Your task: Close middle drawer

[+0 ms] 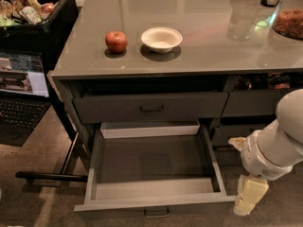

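Note:
The middle drawer (156, 204) is pulled far out under the counter. It is wide and dark grey, with a small loop handle (156, 214) at the centre of its front and an empty, lighter grey inner box. My gripper (248, 198) hangs pointing down at the lower right, just beside the right end of the drawer front and not touching it. The white arm (277, 145) reaches in from the right edge.
A closed drawer (151, 107) with a like handle sits above. On the counter (199, 41) stand a red apple (116, 41) and a white bowl (161, 38). A laptop (21, 89) and a black bin of items (28, 8) are at left. Narrower drawers (251, 103) are at right.

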